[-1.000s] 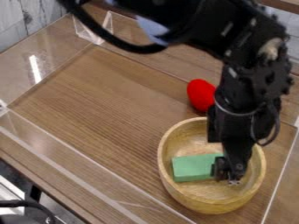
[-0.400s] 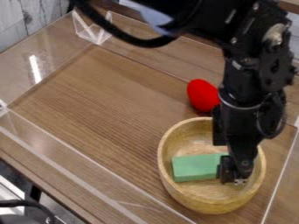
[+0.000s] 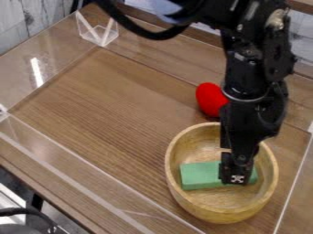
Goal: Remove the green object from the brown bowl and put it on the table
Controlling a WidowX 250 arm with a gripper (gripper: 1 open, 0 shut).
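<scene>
Arm's down inside the brown bowl (image 3: pixel 196 203) now, gripper (image 3: pixel 236 176) pointing pretty much straight down, tip right at the right-hand end of the green object (image 3: pixel 204 174). Claw reads as released, fingers spread wide, nothing in it; from this angle the dark tip overlaps the block's end, so I can't tell if it's touching or hovering just above.

Why it sits like that: block lies flat on the bowl floor, w/ a thick rim all round, so a vertical drop-in is about the only clean way to reach it. Open fingers make sense, since they need to straddle the block before closing. Looks like pre-grasp, lining up over one end rather than the middle. My guess only.

The green object itself: flat rectangular slab, plain mid-green, matte, sponge-like look, no markings. Long side runs roughly left-right, slightly angled, sitting in the near half of the bowl, left end near the inner wall. Prob. soft and light, so it should squash a bit under a pinch.

Bowl's at the front right of the table (image 3: pixel 98 101), light wood w/ visible grain. Red strawberry toy (image 3: pixel 210 96) sits on the table just behind the bowl, partly hidden by the arm, so it's out of the way. Clear acrylic walls (image 3: pixel 95 33) edge the table. Plenty of bare tabletop to the left for the drop-off, which hasn't happened yet.
</scene>
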